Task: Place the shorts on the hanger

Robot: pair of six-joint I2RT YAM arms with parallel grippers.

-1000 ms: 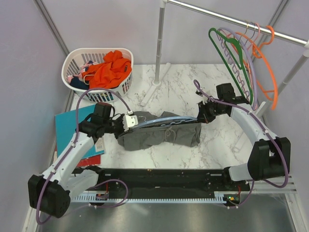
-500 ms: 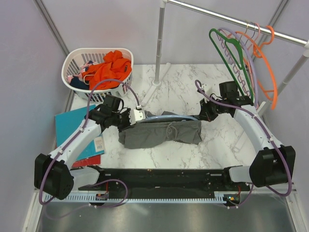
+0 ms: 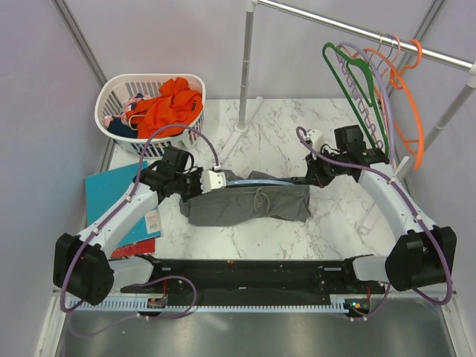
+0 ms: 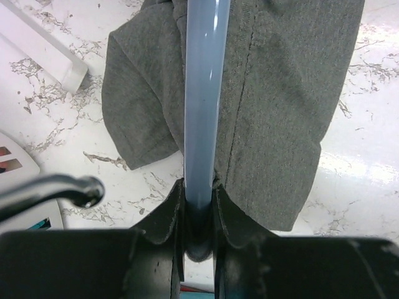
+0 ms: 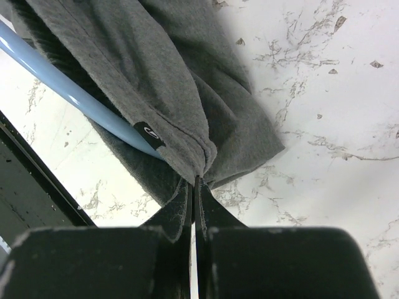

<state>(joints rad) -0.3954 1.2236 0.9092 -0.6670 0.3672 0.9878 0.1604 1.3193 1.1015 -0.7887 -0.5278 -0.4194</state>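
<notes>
So, the hanger [image 4: 202, 93] is clamped by the left gripper [image 4: 198, 202], and a bunched edge of the shorts [image 5: 156, 75], partly draped over it, is pinched tight in the right gripper [image 5: 195, 185].

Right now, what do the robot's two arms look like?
Both the left arm and right arm have white curved shells, black joints and chunky black bases. A thin purple cable loops along each. The left gripper and right gripper each have two black wedge-shaped fingers.

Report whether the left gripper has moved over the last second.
Yes. The left gripper, clamped on the hanger, has shifted slightly farther back, nearer the rack pole's foot.
</notes>
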